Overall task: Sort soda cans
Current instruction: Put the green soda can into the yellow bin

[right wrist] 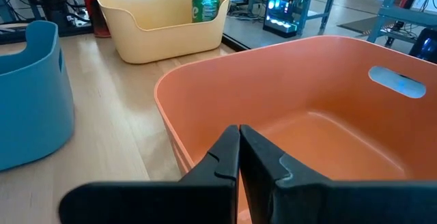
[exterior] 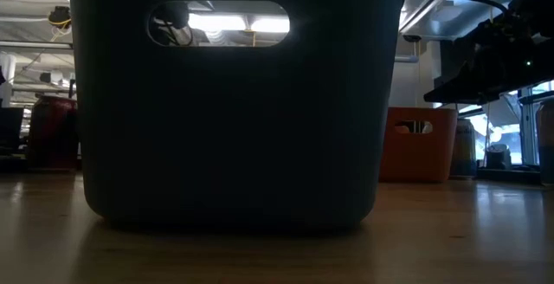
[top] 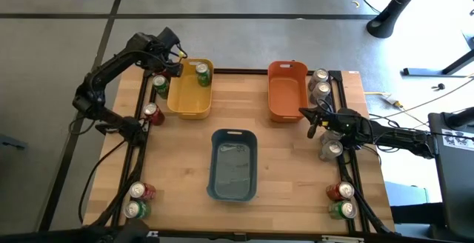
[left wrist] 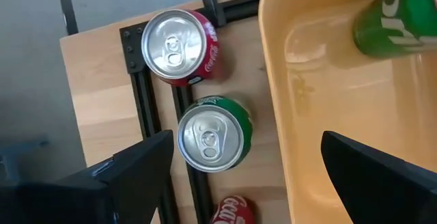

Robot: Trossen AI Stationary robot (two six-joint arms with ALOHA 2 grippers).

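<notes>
Soda cans ring worktop (top: 296,161) edges; one green can (top: 202,73) already in yellow bin (top: 190,104). Left gripper (top: 175,60) hovers at far-left corner, fingers spread wide, over green can (left wrist: 213,134) standing just outside bin, red can (left wrist: 179,46) beside it. Best next: centre fingers around green can, descend straight, avoid bin wall. Blue bin (top: 233,187) mid-worktop. Orange bin (top: 286,95) empty; right gripper (top: 311,118) beside it, fingers pressed together, holding nothing.

My work surface was a wooden table (top: 289,161) with black rails along its sides. Directly on it stood a yellow bin (top: 189,95), an orange bin (top: 286,95) and a blue bin (top: 233,165). Soda cans (top: 139,191) stood along both side edges.
</notes>
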